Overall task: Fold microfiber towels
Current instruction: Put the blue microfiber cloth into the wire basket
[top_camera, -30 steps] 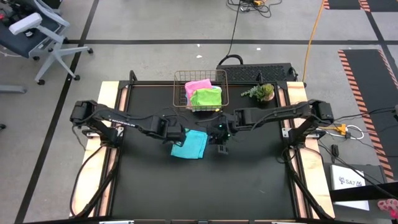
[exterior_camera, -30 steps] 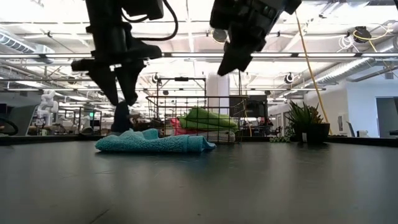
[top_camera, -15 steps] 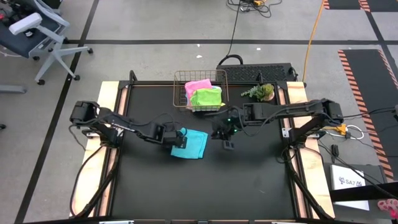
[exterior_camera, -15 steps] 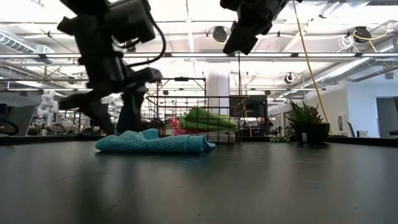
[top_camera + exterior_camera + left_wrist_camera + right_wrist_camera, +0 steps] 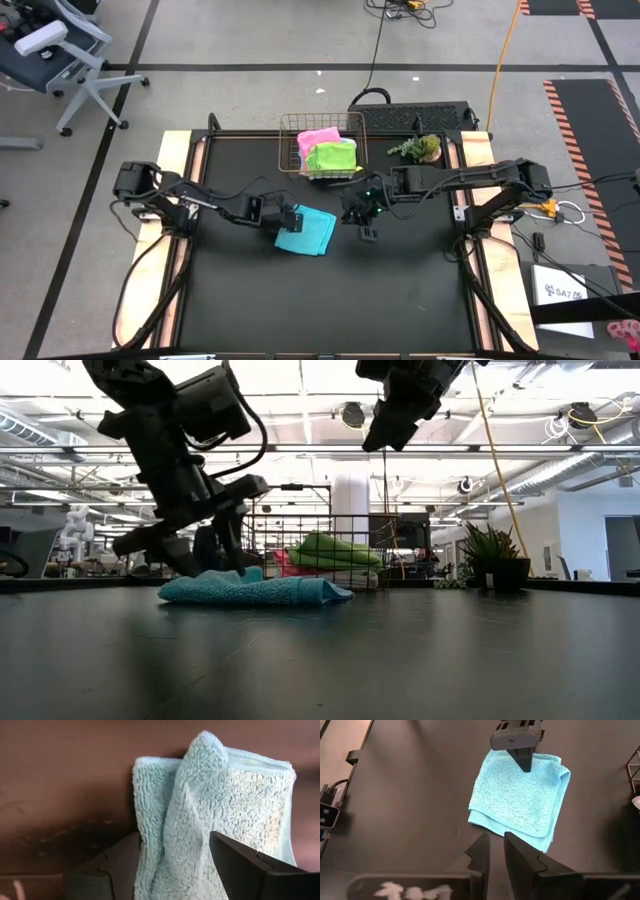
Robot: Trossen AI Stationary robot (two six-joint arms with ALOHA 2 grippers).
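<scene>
Left hand (image 5: 291,220) hangs released at the cyan towel's (image 5: 308,231) edge; beyond it, wire basket (image 5: 290,128) holds pink (image 5: 318,137) and lime (image 5: 332,156) towels.

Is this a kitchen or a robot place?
Probably a robot lab or workshop: a black worktable stands on a grey taped concrete floor, cables trail across it, and bright ceiling strip lights hang overhead.

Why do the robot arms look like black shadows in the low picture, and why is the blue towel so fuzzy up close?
In the low view, bright ceiling lights shine from behind, so the left gripper and right gripper show as dark shapes. In the left wrist view, the blue towel sits very near the camera, so its loops show big, and the dark fingers are blurred.
</scene>
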